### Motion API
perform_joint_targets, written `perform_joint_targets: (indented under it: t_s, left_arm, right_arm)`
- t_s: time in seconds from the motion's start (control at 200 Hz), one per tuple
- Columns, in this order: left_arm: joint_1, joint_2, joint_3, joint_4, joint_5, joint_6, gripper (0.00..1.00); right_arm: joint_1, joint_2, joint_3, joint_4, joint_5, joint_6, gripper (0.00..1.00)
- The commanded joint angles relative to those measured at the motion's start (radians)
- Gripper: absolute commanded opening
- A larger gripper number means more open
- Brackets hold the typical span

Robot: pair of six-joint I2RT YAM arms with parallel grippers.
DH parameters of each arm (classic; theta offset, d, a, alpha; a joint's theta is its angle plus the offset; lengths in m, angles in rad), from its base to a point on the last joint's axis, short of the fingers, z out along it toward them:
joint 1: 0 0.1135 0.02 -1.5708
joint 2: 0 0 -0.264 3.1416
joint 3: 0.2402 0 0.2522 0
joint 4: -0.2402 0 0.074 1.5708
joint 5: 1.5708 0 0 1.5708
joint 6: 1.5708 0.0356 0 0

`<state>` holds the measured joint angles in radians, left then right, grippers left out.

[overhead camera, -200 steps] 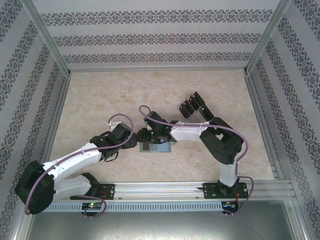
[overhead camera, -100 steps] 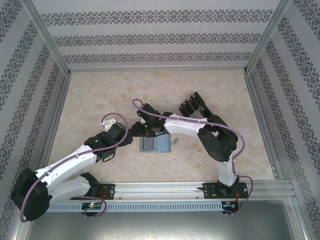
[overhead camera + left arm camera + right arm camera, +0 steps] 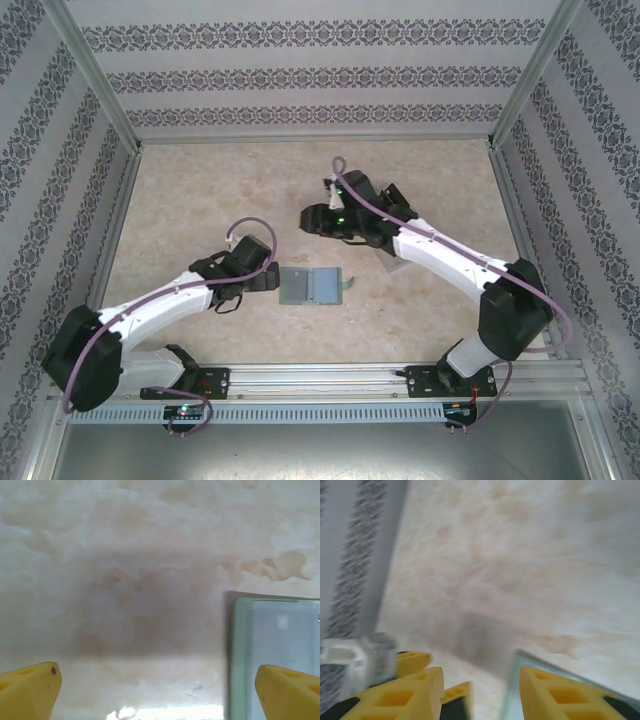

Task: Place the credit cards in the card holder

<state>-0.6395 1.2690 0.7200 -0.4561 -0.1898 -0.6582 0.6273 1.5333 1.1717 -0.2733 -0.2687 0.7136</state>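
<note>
The card holder [image 3: 312,286] lies unfolded on the table, sage-green with a paler inside and its tab [image 3: 347,283] pointing right. My left gripper [image 3: 270,281] sits low just left of it, open wide with nothing between the fingers. In the left wrist view the card holder [image 3: 276,650] fills the right side, by the right fingertip [image 3: 287,690]. My right gripper [image 3: 310,221] hovers beyond the card holder, open and empty. The right wrist view shows the card holder's edge [image 3: 512,692] between its fingers [image 3: 560,695]. The credit cards are mostly hidden behind the right arm; a dark card top [image 3: 393,190] peeks out.
The clear rack's base [image 3: 386,264] shows below the right forearm. Patterned walls and metal rails [image 3: 118,215] enclose the beige table. The left gripper's yellow fingers [image 3: 412,662] appear at the left of the right wrist view.
My right gripper rose off the card holder and swung back toward the far right. The left gripper stayed open beside the card holder's left edge, shifting slightly.
</note>
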Motion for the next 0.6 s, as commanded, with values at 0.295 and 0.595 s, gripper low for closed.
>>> perform_joint_targets:
  t_s: [0.295, 0.595]
  left_arm:
    - [-0.011, 0.234, 0.13, 0.068, 0.096, 0.089, 1.0]
    - [-0.012, 0.221, 0.12, 0.057, 0.087, 0.082, 1.0]
  right_arm:
    - [-0.212, -0.005, 0.049, -0.462, 0.384, -0.416, 0.39]
    - [-0.157, 0.093, 0.072, -0.528, 0.515, -0.484, 0.3]
